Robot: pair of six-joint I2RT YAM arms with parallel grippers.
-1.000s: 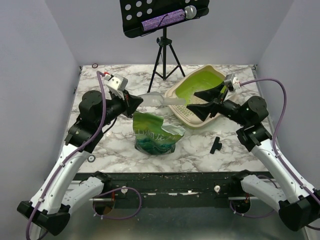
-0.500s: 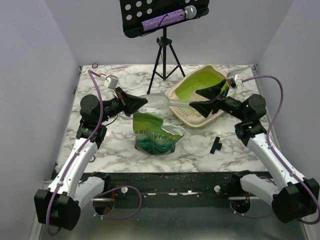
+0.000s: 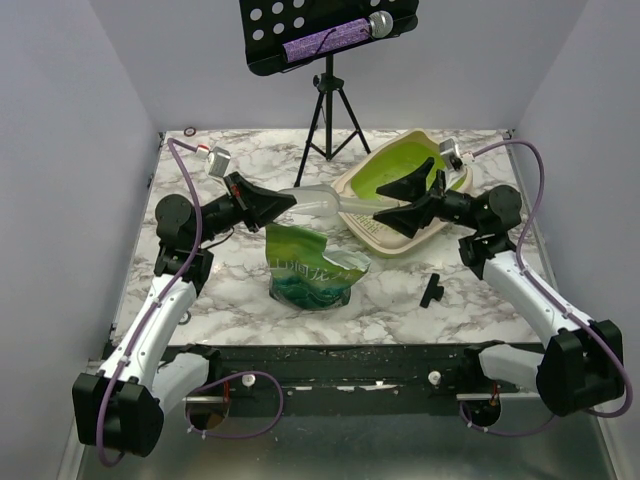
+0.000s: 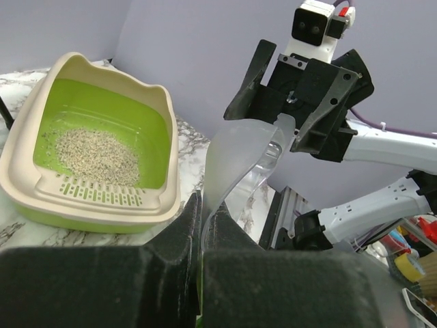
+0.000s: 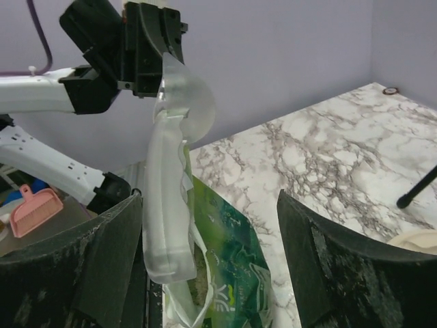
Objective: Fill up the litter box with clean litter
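Left gripper [image 3: 283, 203] is clamping the bowl end of a clear plastic scoop [image 3: 318, 203], whose long axis is running toward 3 o'clock, handle end pointing to the litter box [image 3: 378, 232]. That box is sitting at 2 o'clock from the green bag [image 3: 312, 268], with a small patch of clean litter [image 4: 95, 147] inside. Right gripper [image 3: 398, 200] is hanging spread wide over the box, holding nothing, its arm reaching toward 9 o'clock.

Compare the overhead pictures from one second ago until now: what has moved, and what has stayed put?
The left gripper, shut on the clear scoop, swung right, carrying it toward the litter box. The right gripper, open, shifted slightly left over the box. The green bag, box and black clip stayed put.
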